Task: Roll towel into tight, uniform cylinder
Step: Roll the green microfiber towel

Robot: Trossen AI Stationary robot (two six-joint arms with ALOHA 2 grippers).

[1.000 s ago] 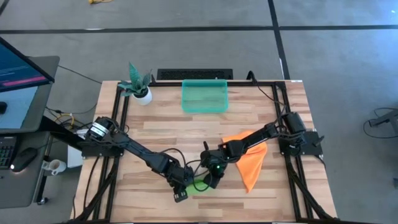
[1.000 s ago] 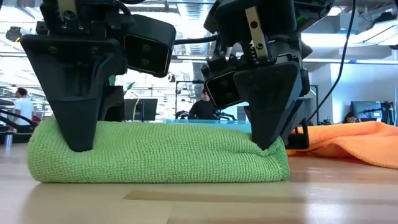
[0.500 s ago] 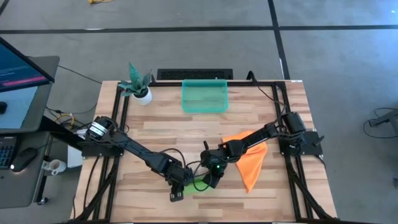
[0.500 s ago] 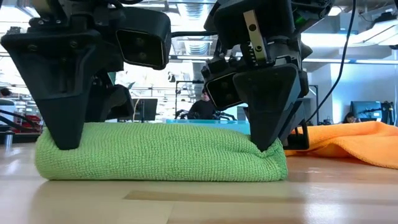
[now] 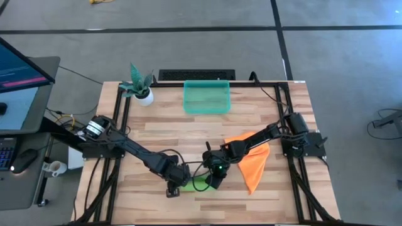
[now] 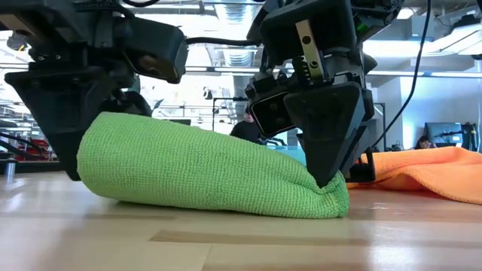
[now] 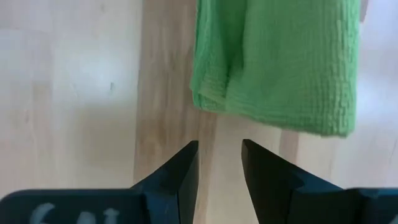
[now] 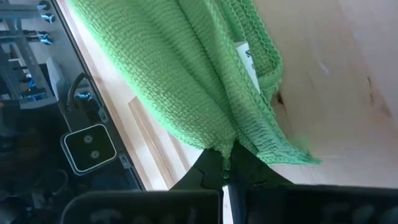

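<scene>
A green towel [image 6: 211,173], rolled into a thick bundle, lies on the wooden table near its front edge [image 5: 196,185]. Its left end [image 6: 98,150] stands higher and thicker than its right end. My left gripper [image 7: 217,149] is slightly open and empty, just off the towel's left end [image 7: 211,102], low over the table [image 5: 173,189]. My right gripper [image 5: 213,182] is shut on the towel's right end [image 6: 327,188], pointing down. My right gripper pinches the right end of the green towel [image 8: 239,140] between its two shut fingers, over several bunched layers. The fingers come from above, pointing down [image 6: 324,162], and their tips hold that end down on the table. The rest of the roll lies on the table to its left.
An orange towel [image 5: 254,162] lies crumpled just right of my right gripper and shows in the low view [image 6: 429,169]. A teal tray [image 5: 206,97] and a small potted plant [image 5: 139,88] stand at the table's far side. People show in the room behind.
My left gripper has come off the top of the towel's left end and gone toward the table's far side and slightly left. The towel's left end now stands higher and bulkier, while its right end has stayed pinned under my right gripper.
</scene>
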